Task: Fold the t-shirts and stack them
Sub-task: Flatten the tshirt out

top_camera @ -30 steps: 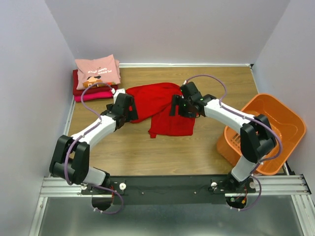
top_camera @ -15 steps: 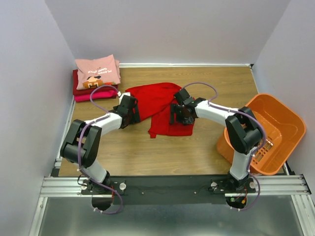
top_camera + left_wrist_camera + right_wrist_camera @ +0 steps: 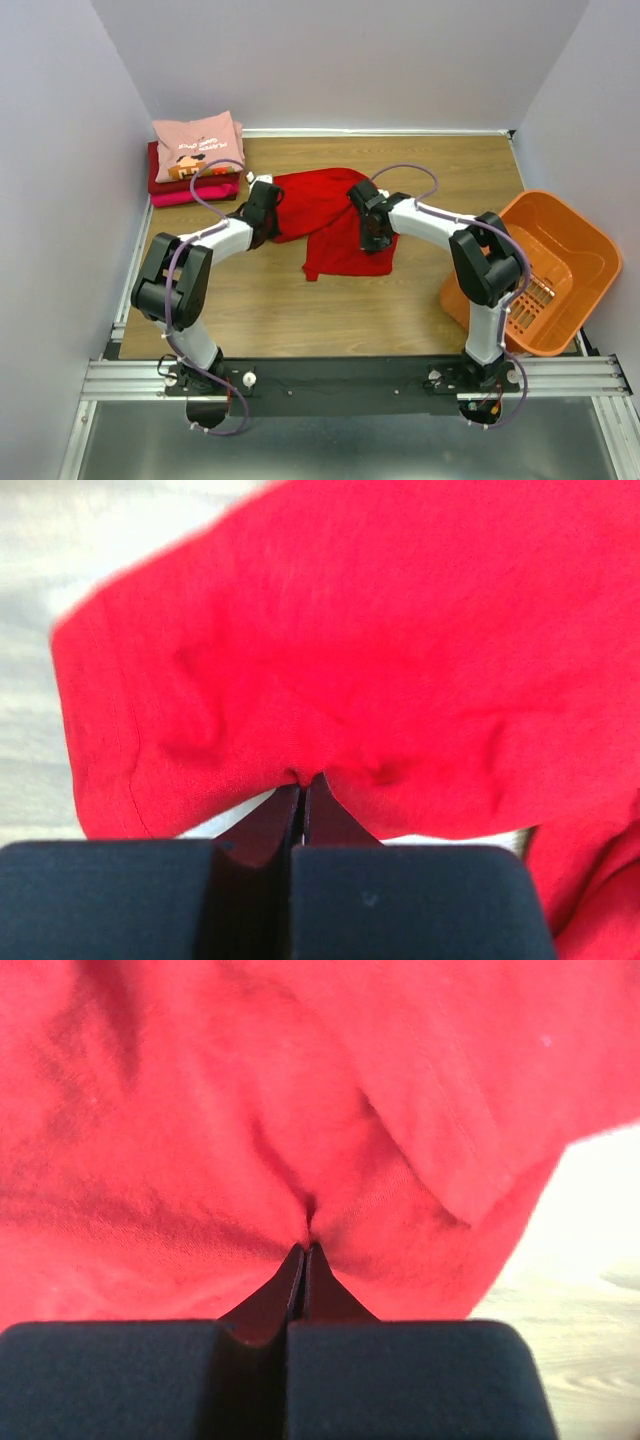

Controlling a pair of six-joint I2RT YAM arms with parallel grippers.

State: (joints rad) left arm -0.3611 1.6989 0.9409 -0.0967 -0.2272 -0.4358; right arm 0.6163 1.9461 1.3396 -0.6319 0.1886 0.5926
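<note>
Pinching the red t-shirt [image 3: 320, 195], left gripper [image 3: 303, 788] and right gripper [image 3: 306, 1252] each clamp its cloth. Folding is starting; next, both should probably lift together.

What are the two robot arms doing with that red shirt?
It looks like they are getting ready to fold it. The red shirt lies crumpled in the middle of the table. The left gripper is pinched shut on its left edge, and the right gripper is pinched shut on cloth nearer its right side. A pile of folded shirts, with a pink shirt on top, waits in the far left corner. An orange basket sits on the right.
</note>
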